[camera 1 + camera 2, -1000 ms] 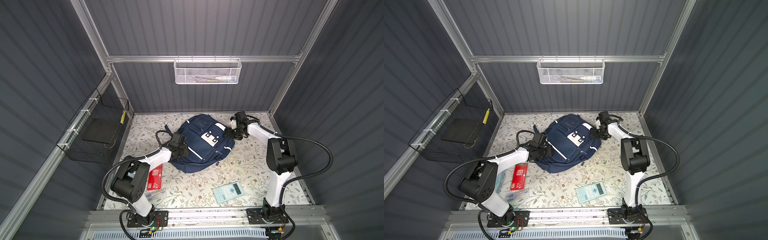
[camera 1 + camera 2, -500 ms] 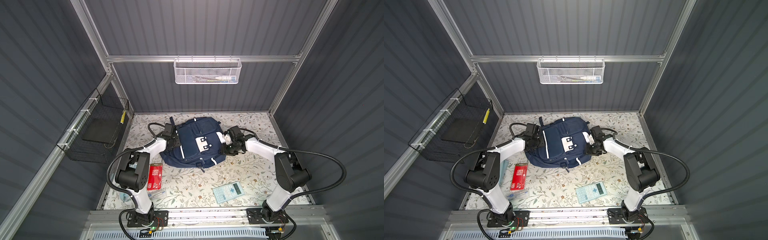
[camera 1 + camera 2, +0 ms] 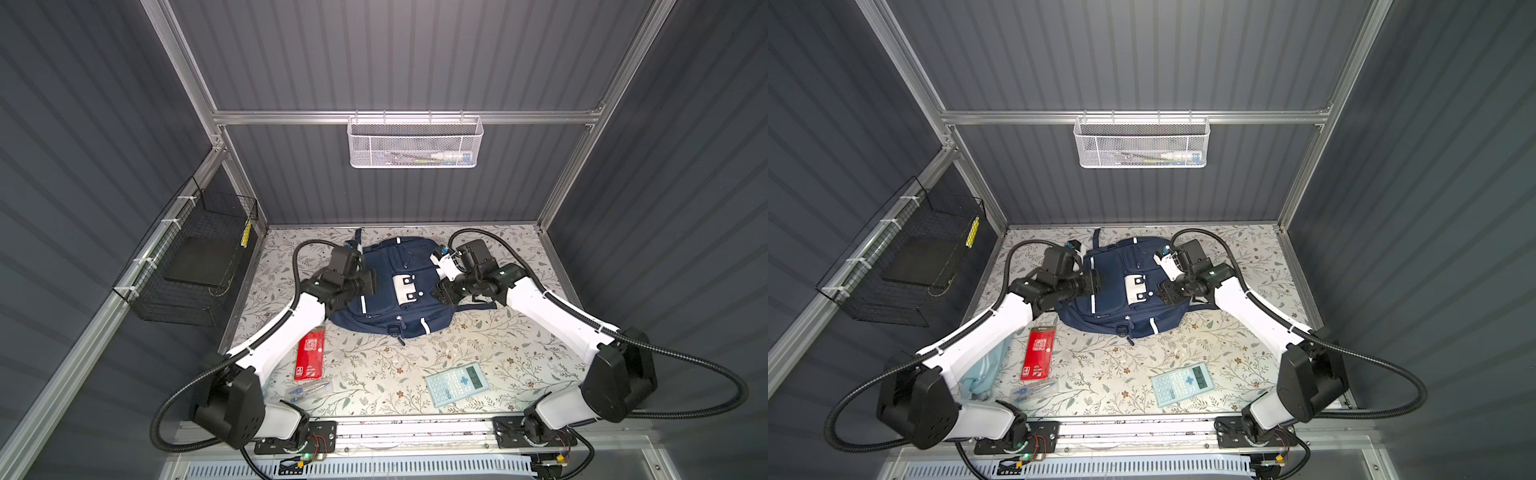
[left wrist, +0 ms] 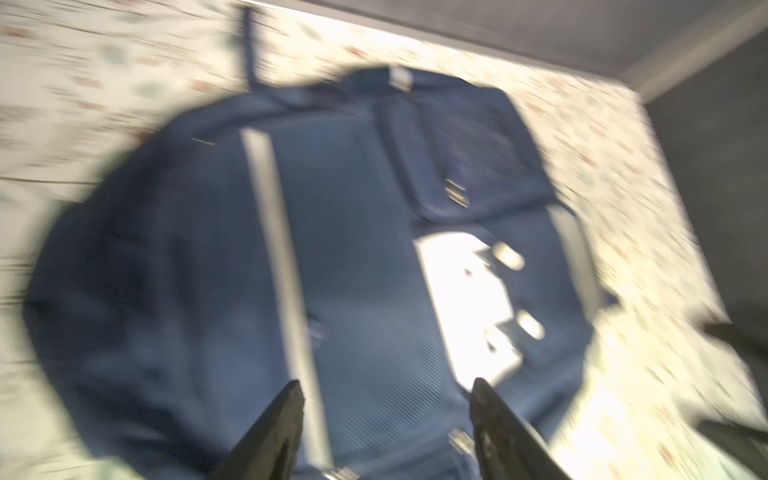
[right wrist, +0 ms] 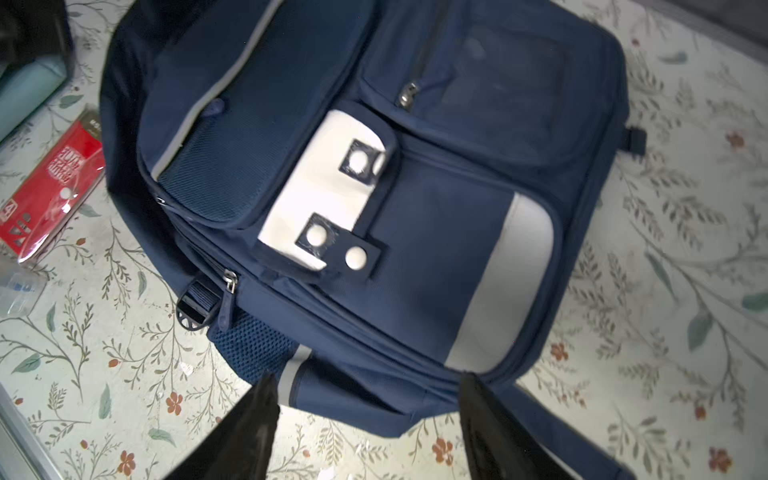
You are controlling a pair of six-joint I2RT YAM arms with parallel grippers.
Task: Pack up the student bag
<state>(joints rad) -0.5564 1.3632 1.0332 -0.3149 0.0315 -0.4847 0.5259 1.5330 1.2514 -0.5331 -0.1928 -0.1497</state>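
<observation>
**Bag squared up, claws open**

The bag (image 3: 386,303) has swung from tilted to straight, flat on the table (image 3: 478,345). The left claw (image 4: 386,382) and right claw (image 5: 368,377) flank it, jaws apart, empty. The calculator (image 3: 457,382), in front of the bag, remains unpacked.

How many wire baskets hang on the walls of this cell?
2. The white mesh basket hangs high at the back, in the middle. The black wire basket hangs at the left side in both top views. No other basket shows in any view.
</observation>
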